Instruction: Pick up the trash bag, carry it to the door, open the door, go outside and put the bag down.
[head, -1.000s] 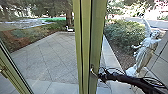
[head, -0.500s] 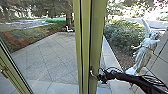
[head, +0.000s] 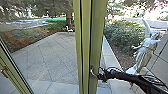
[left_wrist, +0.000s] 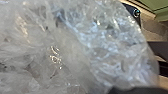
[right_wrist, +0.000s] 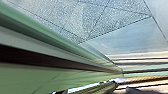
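Right gripper (head: 100, 76), the nearer one, meets the door handle (head: 92, 70) from the robot's right side, how far open or whether gripping impossible to tell from here; the bag (left_wrist: 75, 50), away from the handle, bulges close by the left wrist, its hold unclear

grey paving (head: 47, 60) | green shrubs (head: 122, 35) | 1 pale statue (head: 145, 53) | daylight

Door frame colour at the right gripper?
Green, a yellowish olive in the head view, where the door frame shows best.
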